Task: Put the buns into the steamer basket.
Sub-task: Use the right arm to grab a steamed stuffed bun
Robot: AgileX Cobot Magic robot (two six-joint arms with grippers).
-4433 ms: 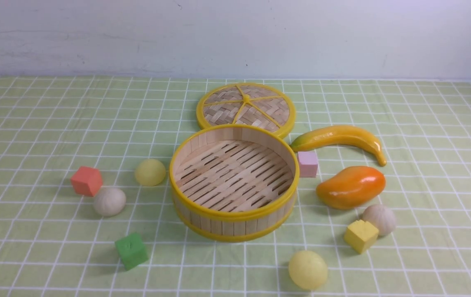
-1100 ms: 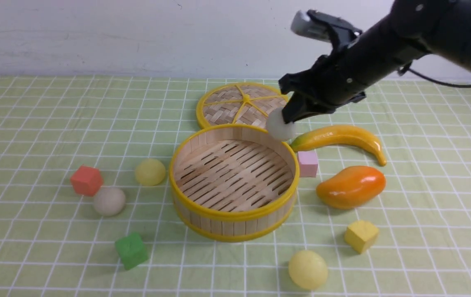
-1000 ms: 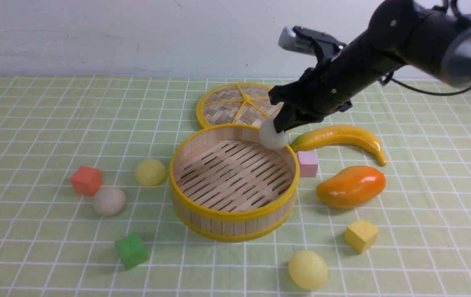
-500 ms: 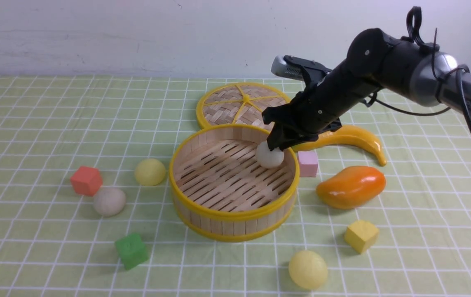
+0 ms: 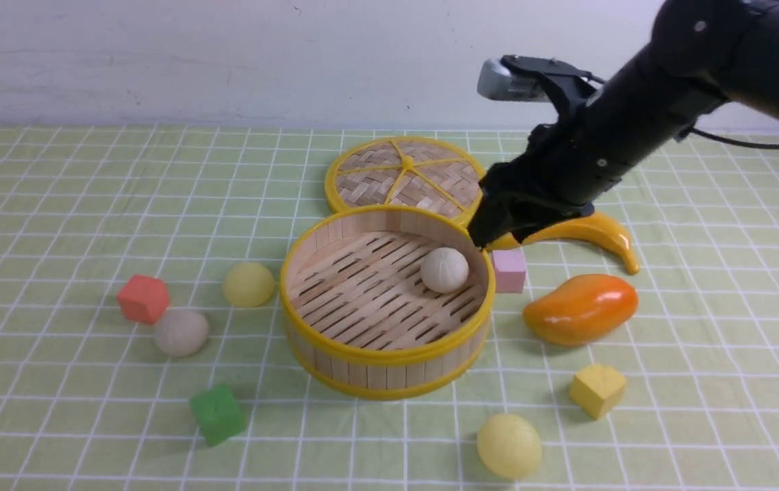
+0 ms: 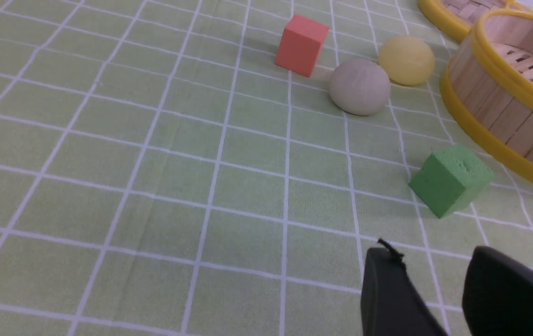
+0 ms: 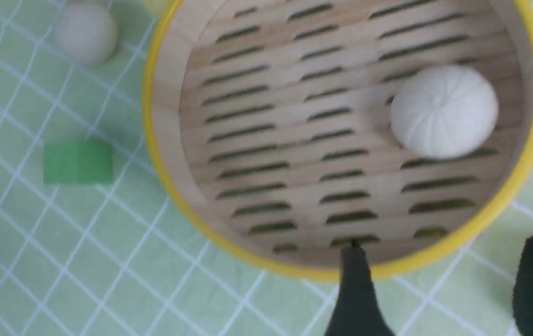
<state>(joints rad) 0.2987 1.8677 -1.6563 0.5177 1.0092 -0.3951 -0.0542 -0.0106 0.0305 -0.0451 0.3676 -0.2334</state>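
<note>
Front view | buns [image 5: 444, 270]: four | steamer basket [image 5: 387, 368]: one | cubes [image 5: 218, 415]: four

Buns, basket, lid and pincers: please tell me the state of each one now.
Pleated bun: inside basket, released
Other pleated bun: on cloth
Two smooth yellow buns: on cloth
Steamer basket: upright, uncovered
Lid: off basket
Right pincer: open, unloaded
Left pincer: open, unloaded
</note>
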